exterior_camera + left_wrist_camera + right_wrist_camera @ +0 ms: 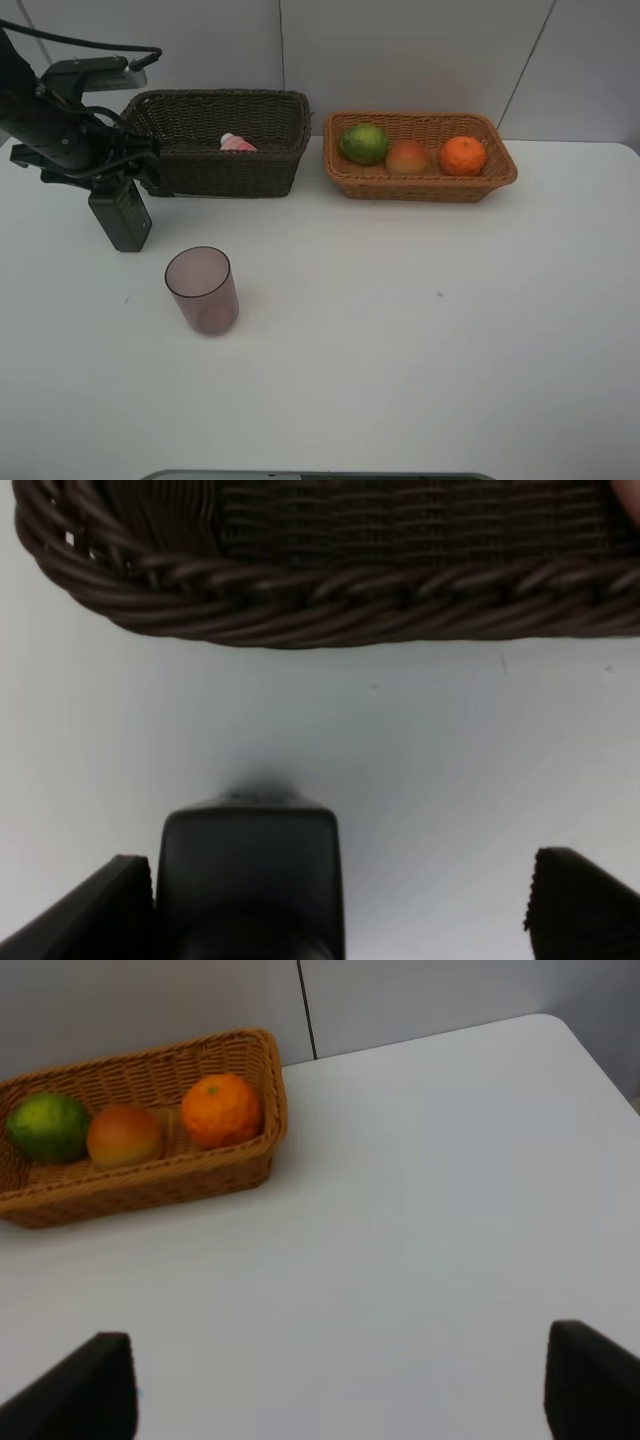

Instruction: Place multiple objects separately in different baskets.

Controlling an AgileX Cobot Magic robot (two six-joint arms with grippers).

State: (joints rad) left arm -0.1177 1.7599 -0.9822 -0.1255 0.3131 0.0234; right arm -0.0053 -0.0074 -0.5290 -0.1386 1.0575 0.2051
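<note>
Step in hand, as I judge it: L arm picks up the pump bottle (250, 875) for the dark basket (215, 170).

Left gripper (340, 905) is spread wide w/ the bottle betw. the fingers, nothing pinched; bottle sits off-centre, just beside one finger, well apart from the other; upright or tilted, can't tell. Bottle is near the table (450, 330) left edge, just in front of the dark basket, which is at the back-left corner. Right gripper (335, 1390) is spread too, empty, over bare table.

Pink bottle (238, 144) lies in the dark basket; green fruit (364, 143), peach-red fruit (407, 157) and orange (462, 155) sit in the light basket (420, 188) at the back edge, right of middle; cup (202, 290) stands on the table's left half, near the bottle but apart.

To do it well: shift sideways so the bottle is centred before closing, else it gets shoved or tipped; grip the body, not the pump head; lift clear of the rim; set down apart from the pink bottle; keep the elbow off the cup.
</note>
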